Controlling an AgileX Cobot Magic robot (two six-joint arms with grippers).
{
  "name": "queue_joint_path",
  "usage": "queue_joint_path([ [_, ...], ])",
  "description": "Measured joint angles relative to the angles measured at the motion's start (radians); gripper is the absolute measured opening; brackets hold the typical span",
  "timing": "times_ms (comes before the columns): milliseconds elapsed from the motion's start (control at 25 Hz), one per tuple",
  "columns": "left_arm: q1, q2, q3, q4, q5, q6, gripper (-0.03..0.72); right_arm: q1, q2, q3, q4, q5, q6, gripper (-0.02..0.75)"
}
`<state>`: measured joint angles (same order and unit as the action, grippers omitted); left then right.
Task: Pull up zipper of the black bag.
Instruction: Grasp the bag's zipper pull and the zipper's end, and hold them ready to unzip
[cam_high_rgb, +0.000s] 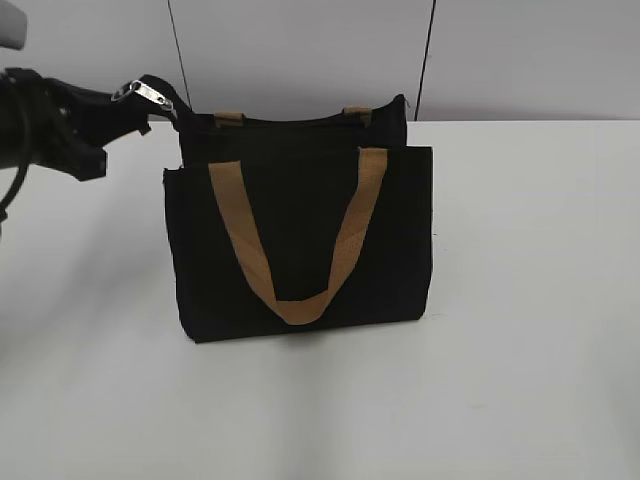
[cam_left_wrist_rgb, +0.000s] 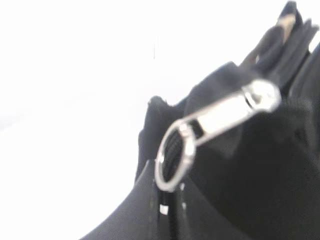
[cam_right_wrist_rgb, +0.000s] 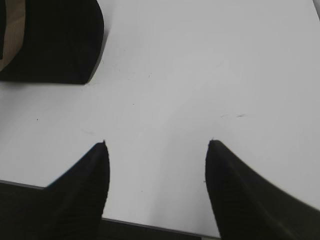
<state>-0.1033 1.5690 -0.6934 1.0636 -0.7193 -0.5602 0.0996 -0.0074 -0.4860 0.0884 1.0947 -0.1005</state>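
Note:
The black bag (cam_high_rgb: 300, 240) stands upright mid-table, its tan handle hanging down the front. The zipper (cam_high_rgb: 290, 120) runs along its top edge. Its silvery pull (cam_high_rgb: 143, 91) sticks out past the bag's upper left corner. My left gripper (cam_high_rgb: 132, 104) is shut on the pull there. In the left wrist view the pull and its ring (cam_left_wrist_rgb: 200, 135) fill the frame, blurred, with the shut fingertips (cam_left_wrist_rgb: 170, 205) just below the ring. My right gripper (cam_right_wrist_rgb: 156, 150) is open and empty over the white table. It is out of the exterior view. A bag corner (cam_right_wrist_rgb: 55, 40) shows at the upper left of the right wrist view.
The white table (cam_high_rgb: 530, 300) spreads around the bag, with a pale wall (cam_high_rgb: 300, 40) behind it. The left arm's black body (cam_high_rgb: 45, 125) hangs at the upper left. The table's front edge (cam_right_wrist_rgb: 150, 225) shows below the right fingers.

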Motion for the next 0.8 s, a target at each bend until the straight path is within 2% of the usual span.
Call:
queue_joint_path([
  [360,-0.001,-0.236,0.002,0.049,0.029,-0.096,0.001,0.000,0.000,0.000,0.000,0.000,0.000,0.473],
  [800,-0.001,-0.258,0.004,0.057,0.003,-0.129,0.001,0.000,0.000,0.000,0.000,0.000,0.000,0.473],
])
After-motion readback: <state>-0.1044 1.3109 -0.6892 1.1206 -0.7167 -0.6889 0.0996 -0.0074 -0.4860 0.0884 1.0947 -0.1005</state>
